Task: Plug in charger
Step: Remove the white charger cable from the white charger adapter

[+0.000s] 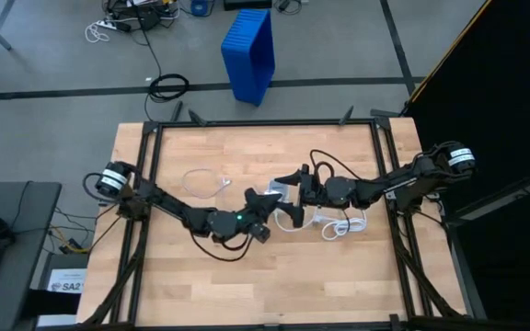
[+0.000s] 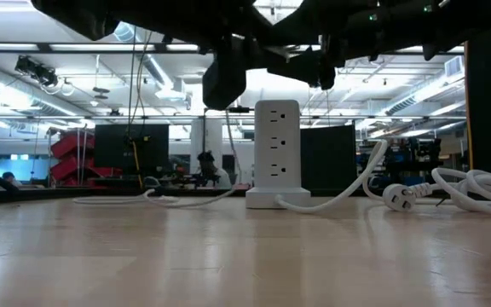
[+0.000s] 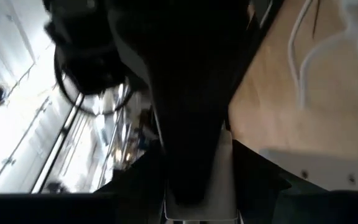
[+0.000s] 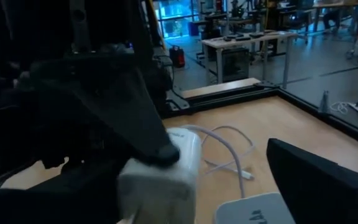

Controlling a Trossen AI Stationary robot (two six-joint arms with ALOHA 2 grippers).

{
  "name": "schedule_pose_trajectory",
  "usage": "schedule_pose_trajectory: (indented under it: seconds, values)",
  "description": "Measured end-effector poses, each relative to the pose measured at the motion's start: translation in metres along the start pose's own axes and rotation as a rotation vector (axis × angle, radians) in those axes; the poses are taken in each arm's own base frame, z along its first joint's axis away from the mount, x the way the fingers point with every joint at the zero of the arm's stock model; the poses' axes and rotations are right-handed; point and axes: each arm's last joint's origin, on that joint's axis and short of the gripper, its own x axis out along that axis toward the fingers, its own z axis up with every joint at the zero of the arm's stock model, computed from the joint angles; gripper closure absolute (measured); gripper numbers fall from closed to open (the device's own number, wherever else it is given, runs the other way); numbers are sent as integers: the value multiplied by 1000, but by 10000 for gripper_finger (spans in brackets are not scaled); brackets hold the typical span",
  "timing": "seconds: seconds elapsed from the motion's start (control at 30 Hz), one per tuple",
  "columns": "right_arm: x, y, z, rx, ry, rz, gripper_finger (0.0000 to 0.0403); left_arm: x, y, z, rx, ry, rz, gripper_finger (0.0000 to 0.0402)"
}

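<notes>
**High view.** On the table (image 1: 247, 285), the left gripper (image 1: 267, 204) and right gripper (image 1: 293, 195) meet at mid-table over a white outlet tower (image 1: 282, 191). The charger (image 4: 160, 177) is masked here by the dark fingers. A coiled white cord (image 1: 343, 225) lies just beside the right gripper, and a thin cable (image 1: 205, 181) lies apart towards the left arm. The right gripper's fingers stand spread, one on either side of the charger, holding nothing.

**Low view.** The tower stands upright with three outlets facing the camera. Both grippers hang above it as dark shapes, and the charger cannot be made out. The cord rests on the wood off to one side.

**Left wrist view.** A pale body sits pinched between this arm's fingers (image 3: 253, 174). From where I stand, the left gripper appears to be grasping the charger.

**Right wrist view.** The charger is raised off the table next to the tower's top. It is a rounded, pale grey-white brick with smooth faces, and a dark fingertip presses on its upper edge.

**Handling.** The brick is probably rigid, light and rather slick. It is best pinched across its flat sides, well back from the plug face. The stiff, springy cord may tug it askew, and the tower may tip when pushed unless it is braced.
</notes>
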Motion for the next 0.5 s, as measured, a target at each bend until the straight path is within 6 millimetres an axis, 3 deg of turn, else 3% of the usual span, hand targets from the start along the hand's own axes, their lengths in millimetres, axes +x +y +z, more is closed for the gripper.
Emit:
schedule_pose_trajectory:
  seconds: [0.27, 0.5]
  values:
    - [0, 2, 1, 27, 1, 60, 198, -10, 1, 7, -26, -28, 13, 270]
    - [0, 4, 1, 29, 4, 97, 236, -10, 4, 10, -88, -127, 14, 270]
